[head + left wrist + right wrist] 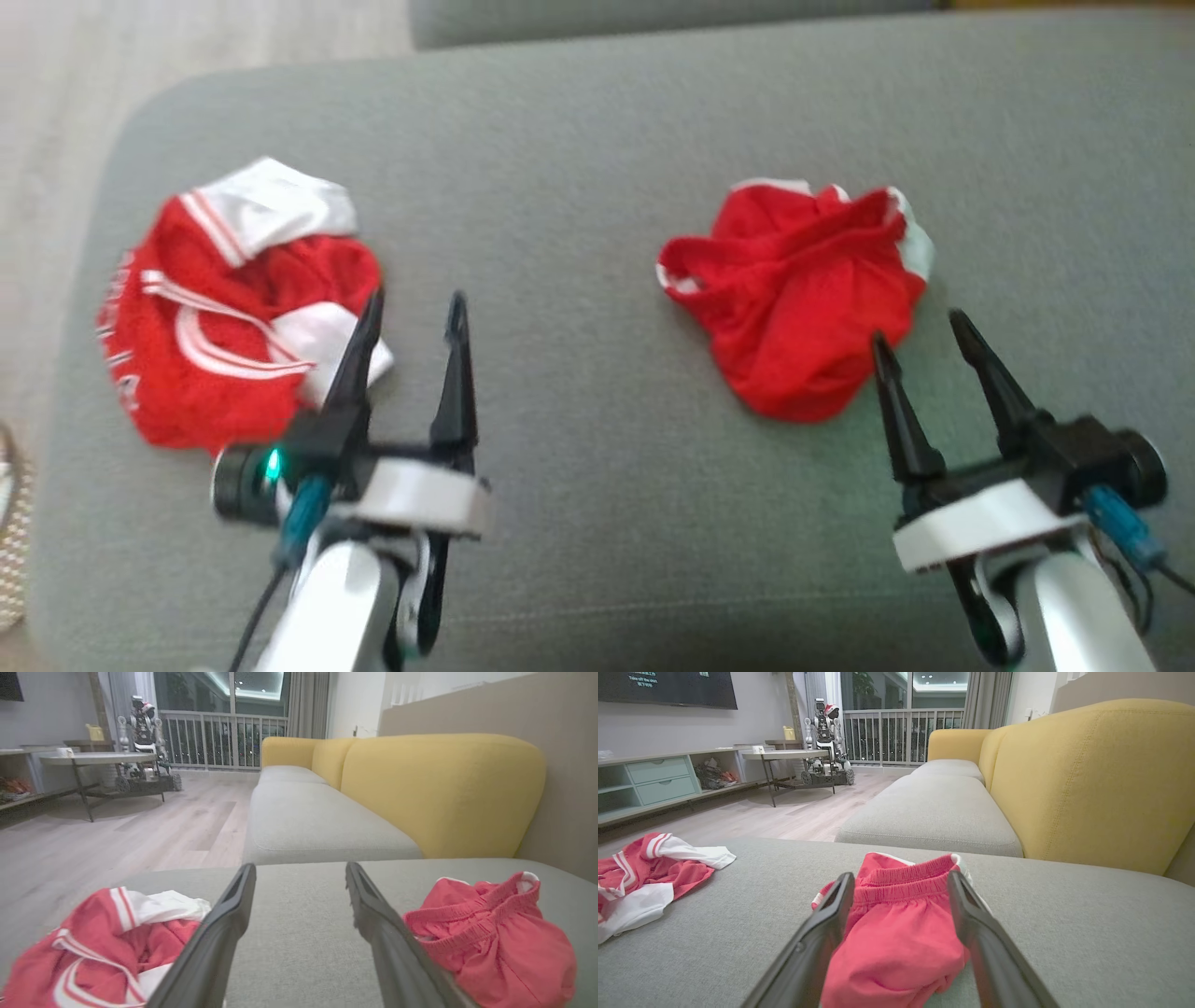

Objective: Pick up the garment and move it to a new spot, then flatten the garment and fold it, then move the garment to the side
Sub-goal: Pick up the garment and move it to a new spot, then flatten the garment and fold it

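Two crumpled garments lie apart on a grey cushion [579,168]. A red garment with white stripes and panels [215,336] [93,942] [644,877] is at the left. A plain red garment with an elastic waistband [803,299] [490,942] [896,933] is at the right. My left gripper [415,303] [300,868] stands open just right of the striped one, its left finger over that garment's edge, holding nothing. Open as well, my right gripper [918,329] [901,877] hovers at the plain garment's near right edge, the cloth showing between its fingers.
The cushion's rounded left edge drops to a wooden floor [56,75]. A yellow sofa back [1087,779] rises on the far side, with more grey seat cushions [317,821] beyond. Farther off stand a round table [784,756] and another robot [824,732].
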`<state>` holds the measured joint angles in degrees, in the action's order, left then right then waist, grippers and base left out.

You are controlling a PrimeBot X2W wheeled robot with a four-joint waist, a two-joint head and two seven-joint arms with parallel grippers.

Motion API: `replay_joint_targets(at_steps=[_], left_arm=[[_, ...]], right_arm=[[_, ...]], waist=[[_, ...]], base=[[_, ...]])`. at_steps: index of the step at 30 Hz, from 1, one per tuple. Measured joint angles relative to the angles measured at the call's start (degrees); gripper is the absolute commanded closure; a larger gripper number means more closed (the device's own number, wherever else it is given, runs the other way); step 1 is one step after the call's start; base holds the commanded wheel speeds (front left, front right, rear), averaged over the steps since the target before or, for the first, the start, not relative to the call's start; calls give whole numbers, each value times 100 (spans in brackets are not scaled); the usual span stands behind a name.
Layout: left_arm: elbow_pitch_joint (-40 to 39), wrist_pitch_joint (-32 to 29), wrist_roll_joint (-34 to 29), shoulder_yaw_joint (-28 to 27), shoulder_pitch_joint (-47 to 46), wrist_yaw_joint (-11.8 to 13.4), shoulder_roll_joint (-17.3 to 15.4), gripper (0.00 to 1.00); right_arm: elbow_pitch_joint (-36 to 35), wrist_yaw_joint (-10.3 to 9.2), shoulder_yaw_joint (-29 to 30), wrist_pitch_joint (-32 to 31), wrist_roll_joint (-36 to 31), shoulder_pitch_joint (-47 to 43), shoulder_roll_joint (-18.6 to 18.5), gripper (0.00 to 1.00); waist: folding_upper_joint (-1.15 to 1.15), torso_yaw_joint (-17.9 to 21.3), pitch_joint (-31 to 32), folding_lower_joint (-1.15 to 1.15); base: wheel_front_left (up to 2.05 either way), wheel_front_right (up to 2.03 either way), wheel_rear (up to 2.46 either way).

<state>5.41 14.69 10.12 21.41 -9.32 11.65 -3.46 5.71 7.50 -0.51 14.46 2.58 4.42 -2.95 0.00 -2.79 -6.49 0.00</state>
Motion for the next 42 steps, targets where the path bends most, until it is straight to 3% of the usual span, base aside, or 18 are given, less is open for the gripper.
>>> replay_joint_targets(at_steps=[6,15,37,42], left_arm=[[-403,0,-216,-210,603,151,11,0],[-467,0,-408,-481,1360,89,12,0],[-403,0,-569,-576,1391,-14,21,0],[-320,0,-590,-545,1372,-200,21,0]], right_arm=[[-66,0,74,0,25,-329,4,0],[-165,0,125,0,103,-742,11,0],[-168,0,-90,0,207,-747,24,0],[-166,0,-24,0,213,-744,25,0]], waist=[[0,-199,312,0],[0,-210,649,0],[0,-193,681,0],[0,-100,639,0]], base=[[0,0,0],[0,0,0],[0,0,0],[0,0,0]])
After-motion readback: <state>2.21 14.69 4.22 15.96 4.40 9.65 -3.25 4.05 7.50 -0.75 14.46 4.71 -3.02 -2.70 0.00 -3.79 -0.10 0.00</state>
